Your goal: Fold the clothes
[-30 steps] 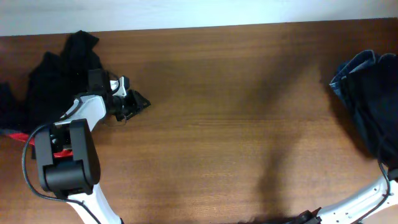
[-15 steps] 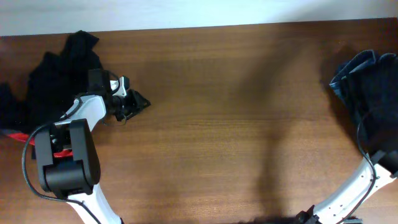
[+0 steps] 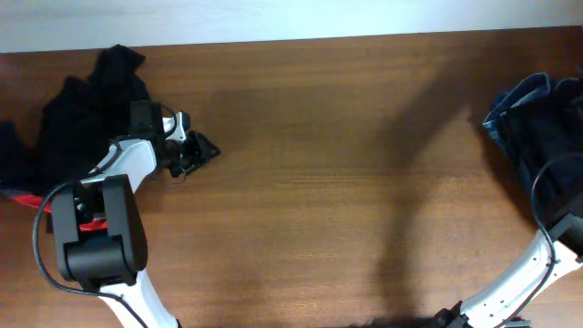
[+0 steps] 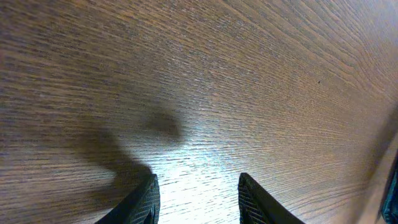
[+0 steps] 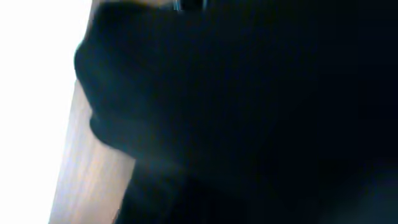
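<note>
The clothes lie in two heaps, well apart, at the two ends of the table (image 3: 346, 182): a black heap (image 3: 86, 114) at the far left, with a red band (image 3: 16, 194) showing at its lower edge, and a dark heap (image 3: 547, 150) at the far right, with blue jeans (image 3: 515, 98) along its far side. The left gripper (image 3: 196, 153) hangs just beside the black heap, over bare wood. In the left wrist view its fingers (image 4: 146, 202) stand moderately apart and nothing is between them. The right arm (image 3: 533, 273) reaches to the right heap, and the right wrist view is filled with dark, blurred cloth, so we cannot tell how the right pincer stands. We judge that the black fabric is soft, light and limp. It will sag and bunch when lifted, so it is better to pinch it at a hem, a waistband or a corner than in the middle of the heap. The denim is probably stiffer and heavier, and its waistband or a leg end gives a firmer hold. We find no brand, label or writing that can be read.
</note>
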